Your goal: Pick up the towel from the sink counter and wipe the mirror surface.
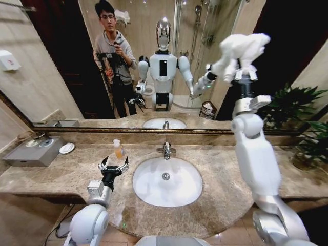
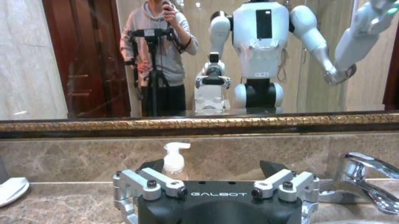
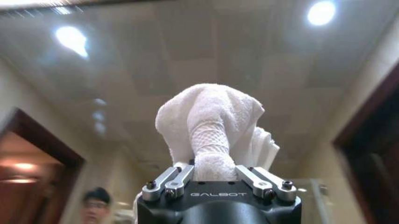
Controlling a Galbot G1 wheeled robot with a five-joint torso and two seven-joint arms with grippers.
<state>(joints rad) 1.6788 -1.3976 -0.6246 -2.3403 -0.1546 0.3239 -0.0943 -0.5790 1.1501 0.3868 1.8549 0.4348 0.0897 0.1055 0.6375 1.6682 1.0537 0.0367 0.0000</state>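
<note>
Fingers of the right gripper [image 1: 240, 65] clench the bunched towel [image 1: 241, 47] and raise it high against the mirror surface [image 1: 215, 31], presumably for wiping contact, while the left gripper [image 1: 114, 166] hovers spread and empty over the sink counter [image 1: 66, 177].

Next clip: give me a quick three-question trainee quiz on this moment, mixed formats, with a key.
1. True or false: the right end effector is shut on the towel.
2. Multiple choice: the left end effector is (a) pressed to the mirror surface, (b) open above the sink counter, beside the basin, (c) gripping the faucet.
3. Fill in: the bottle standing behind the left end effector, near the backsplash, is a soap ____.

Key: 1 true; 2 b; 3 dispenser.
</note>
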